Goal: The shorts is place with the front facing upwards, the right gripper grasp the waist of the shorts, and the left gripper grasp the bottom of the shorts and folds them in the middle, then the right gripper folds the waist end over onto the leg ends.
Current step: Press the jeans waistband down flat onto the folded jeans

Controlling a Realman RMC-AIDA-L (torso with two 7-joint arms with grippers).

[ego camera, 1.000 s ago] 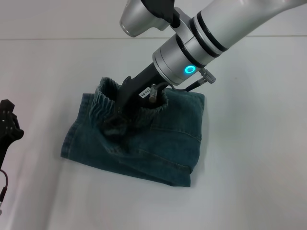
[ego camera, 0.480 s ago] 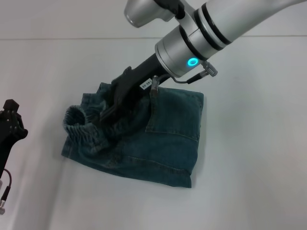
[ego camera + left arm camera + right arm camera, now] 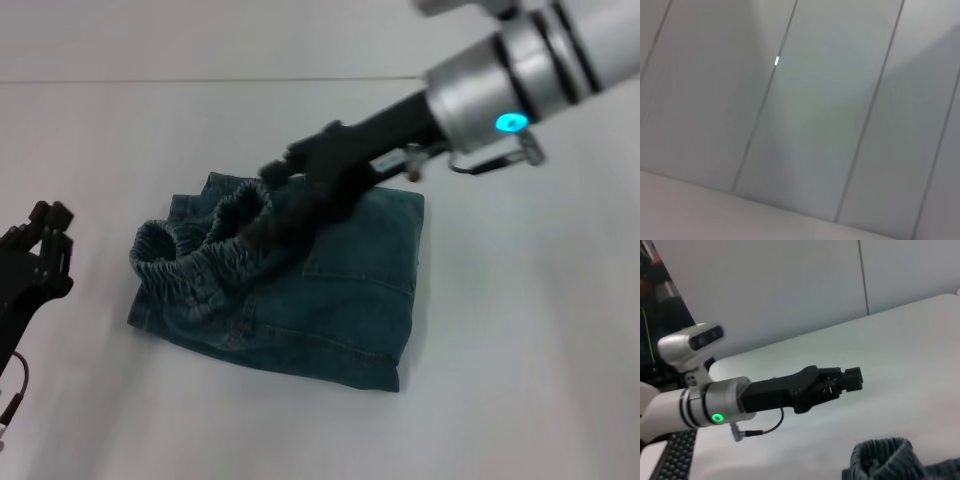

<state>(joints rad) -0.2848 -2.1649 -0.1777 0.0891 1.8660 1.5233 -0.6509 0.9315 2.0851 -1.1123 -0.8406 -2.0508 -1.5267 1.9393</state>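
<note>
From my station, nearest to me the left gripper (image 3: 38, 250) is rising and moving in at the near left edge of the tabletop (image 3: 520, 340), well apart from the garment; I cannot tell how its fingers stand, and its wrist view shows only a blank panelled wall. The shorts (image 3: 290, 290) lie at the middle of the tabletop, folded lengthwise into a compact stack, the patch pocket uppermost on the right half. The leg ends (image 3: 300, 360) form the left edge, flat with a straight hem, running from far left to near left. The waist (image 3: 205, 250) is bunched in a loose ruffled loop on the left half, standing up off the lower layer and not lying flat; its left end already lies over the leg ends. Farther back, the right gripper (image 3: 290, 200) reaches in from the far right, its dark fingers well above the gathered band at the far side of the stack. They are open and no longer pinching the waist. For the step in hand I would grip the waist again and carry it low and steadily toward the left hem, keeping it just clear of the lower layer so the stack is not dragged. I would set the band down square with the hem and release only once it rests flat. The risk I note is the elastic springing back into a heap.
</note>
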